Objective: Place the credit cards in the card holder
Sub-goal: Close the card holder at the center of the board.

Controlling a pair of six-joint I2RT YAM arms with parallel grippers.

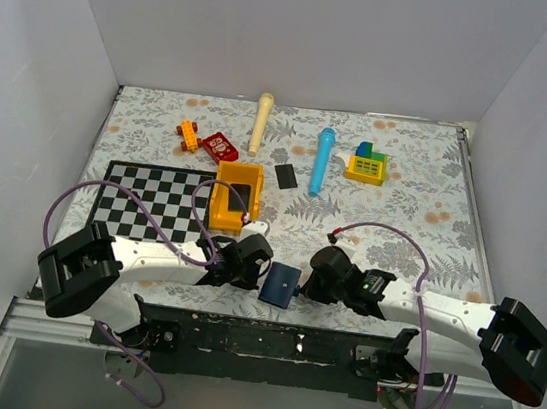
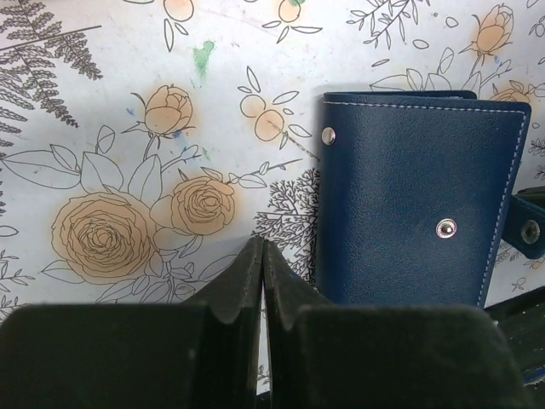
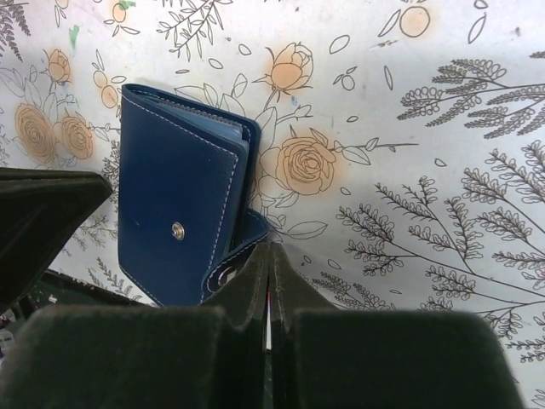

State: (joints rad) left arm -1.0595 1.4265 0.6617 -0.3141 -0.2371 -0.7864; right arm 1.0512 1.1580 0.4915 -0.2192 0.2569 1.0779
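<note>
Opening step. Card holder lay folded; left end effector closed, empty, at its 9 o'clock; right end effector closed, apparently pinching snap tab. Next: peel flap open.

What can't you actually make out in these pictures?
- Top view: something dark inside the yellow bin; too small to name.
- Right wrist view: the card holder's strap tip, hidden behind the shut right jaws; pinched or not is unclear.
- Left wrist view: the card holder's near edge, covered by the left jaws.
</note>
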